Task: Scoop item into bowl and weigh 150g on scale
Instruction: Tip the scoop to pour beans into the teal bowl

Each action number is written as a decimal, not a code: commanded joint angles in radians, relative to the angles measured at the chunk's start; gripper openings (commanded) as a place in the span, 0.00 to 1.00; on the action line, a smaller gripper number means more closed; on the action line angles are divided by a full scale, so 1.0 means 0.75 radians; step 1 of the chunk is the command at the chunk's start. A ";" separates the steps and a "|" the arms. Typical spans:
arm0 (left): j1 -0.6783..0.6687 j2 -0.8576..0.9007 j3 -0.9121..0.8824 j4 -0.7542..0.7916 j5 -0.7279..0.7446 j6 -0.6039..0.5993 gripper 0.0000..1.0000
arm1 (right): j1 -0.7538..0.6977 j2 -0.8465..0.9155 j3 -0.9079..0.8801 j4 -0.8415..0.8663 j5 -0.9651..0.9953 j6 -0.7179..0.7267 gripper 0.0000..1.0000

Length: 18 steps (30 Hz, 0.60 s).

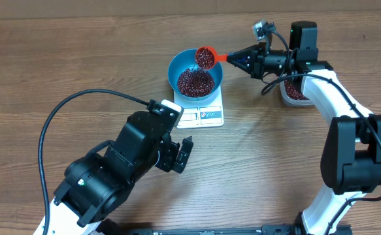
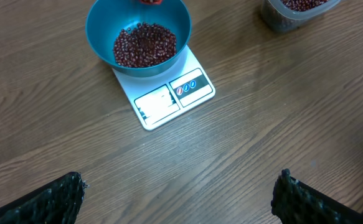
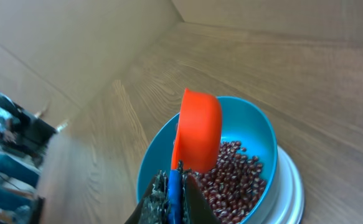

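Tipping the scoop (image 1: 205, 57) slowly suits this step: the right gripper (image 1: 234, 59), pinched on its handle, holds it over the bowl (image 1: 174, 68) of beans (image 1: 195, 81) on the scale (image 1: 206, 116); the left gripper (image 1: 182, 155) hangs spread, nearer

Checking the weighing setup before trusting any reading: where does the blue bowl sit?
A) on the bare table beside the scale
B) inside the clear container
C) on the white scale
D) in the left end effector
C: the blue bowl rests on top of the white kitchen scale, whose display edge juts out beneath it.
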 commanded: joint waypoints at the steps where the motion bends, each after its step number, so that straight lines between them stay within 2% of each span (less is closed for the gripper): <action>1: -0.009 0.008 -0.002 -0.003 -0.014 0.020 0.99 | 0.008 0.001 -0.003 0.010 -0.009 -0.202 0.04; 6: -0.009 0.008 -0.002 -0.004 -0.014 0.020 0.99 | 0.008 0.001 -0.003 0.010 -0.009 -0.297 0.04; 18: -0.009 0.008 -0.002 -0.004 -0.014 0.020 0.99 | 0.008 0.001 -0.003 0.011 -0.003 -0.296 0.04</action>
